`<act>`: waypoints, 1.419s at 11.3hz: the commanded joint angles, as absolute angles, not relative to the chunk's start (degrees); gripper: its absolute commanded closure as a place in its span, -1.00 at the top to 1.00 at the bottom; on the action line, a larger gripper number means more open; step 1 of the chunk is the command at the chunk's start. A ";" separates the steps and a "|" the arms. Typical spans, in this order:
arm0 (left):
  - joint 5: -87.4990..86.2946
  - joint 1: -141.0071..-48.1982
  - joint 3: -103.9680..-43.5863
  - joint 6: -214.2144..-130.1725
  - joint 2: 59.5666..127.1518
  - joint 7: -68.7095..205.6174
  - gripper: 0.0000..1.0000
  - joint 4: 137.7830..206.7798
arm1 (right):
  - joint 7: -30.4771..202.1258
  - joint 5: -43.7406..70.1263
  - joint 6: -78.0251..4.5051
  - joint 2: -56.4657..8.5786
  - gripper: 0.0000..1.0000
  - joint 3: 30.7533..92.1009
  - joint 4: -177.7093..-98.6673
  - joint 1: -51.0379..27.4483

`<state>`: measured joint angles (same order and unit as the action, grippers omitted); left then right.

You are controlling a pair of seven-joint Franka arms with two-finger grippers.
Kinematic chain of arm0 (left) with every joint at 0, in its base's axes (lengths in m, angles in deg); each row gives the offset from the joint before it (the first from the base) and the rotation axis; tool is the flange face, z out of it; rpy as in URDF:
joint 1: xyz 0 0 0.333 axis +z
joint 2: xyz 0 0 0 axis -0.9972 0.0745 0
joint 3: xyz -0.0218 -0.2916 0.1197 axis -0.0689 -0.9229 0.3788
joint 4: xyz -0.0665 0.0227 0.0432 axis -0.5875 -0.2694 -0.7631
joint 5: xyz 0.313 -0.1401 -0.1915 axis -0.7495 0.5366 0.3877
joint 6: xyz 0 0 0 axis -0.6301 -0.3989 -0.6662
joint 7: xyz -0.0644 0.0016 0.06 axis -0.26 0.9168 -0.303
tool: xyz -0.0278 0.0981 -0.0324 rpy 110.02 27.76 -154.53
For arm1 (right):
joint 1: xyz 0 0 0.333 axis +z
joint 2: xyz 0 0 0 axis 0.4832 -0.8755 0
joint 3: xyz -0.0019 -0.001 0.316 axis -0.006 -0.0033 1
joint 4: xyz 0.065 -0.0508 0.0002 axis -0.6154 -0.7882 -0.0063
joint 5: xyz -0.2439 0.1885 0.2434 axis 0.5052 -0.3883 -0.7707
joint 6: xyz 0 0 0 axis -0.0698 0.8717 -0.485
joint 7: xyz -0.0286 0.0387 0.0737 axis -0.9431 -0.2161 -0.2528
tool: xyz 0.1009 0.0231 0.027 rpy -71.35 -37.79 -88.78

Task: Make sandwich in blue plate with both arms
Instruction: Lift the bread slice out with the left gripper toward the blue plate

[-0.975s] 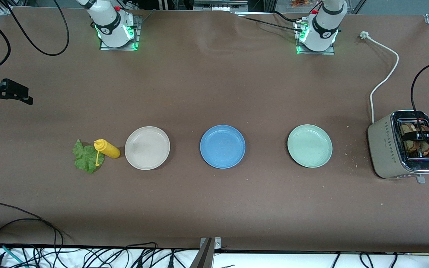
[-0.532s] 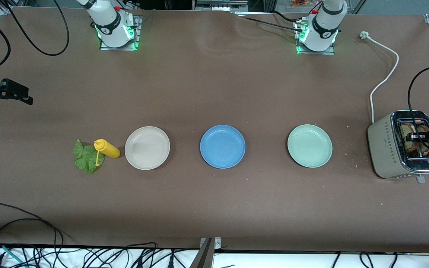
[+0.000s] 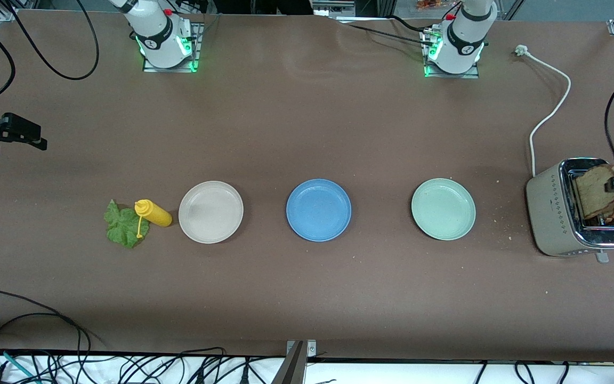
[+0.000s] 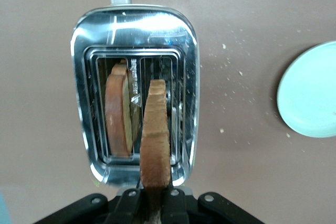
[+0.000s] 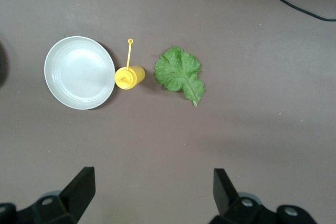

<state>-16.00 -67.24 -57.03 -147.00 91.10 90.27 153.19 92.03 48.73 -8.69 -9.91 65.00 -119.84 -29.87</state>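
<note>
Brown desk [image 3: 307,298]: toaster [image 3: 557,213] at the left arm's end, blue plate [image 3: 318,209] central and bare. Left gripper [image 4: 155,195] jaws pinch 1 bread slice [image 4: 156,135] above its slot; carrying it to the plate comes next. Right gripper [image 5: 152,184] waits, jaws released, near the lettuce [image 5: 180,73].

Even, bright overhead light, soft shadows beside plates, glare on toaster [image 4: 135,95] chrome
</note>
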 commanded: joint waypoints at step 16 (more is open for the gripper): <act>39.95 -83.26 -67.76 -135.78 114.56 89.31 -1.00 144.90 | 92.13 48.46 -9.38 -9.18 1.00 65.21 -120.64 -30.56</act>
<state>32.74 -81.05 -67.68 -132.25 108.25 88.31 146.01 92.03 48.73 -8.84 -9.90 64.96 -119.95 -30.07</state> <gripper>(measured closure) 0.899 0.000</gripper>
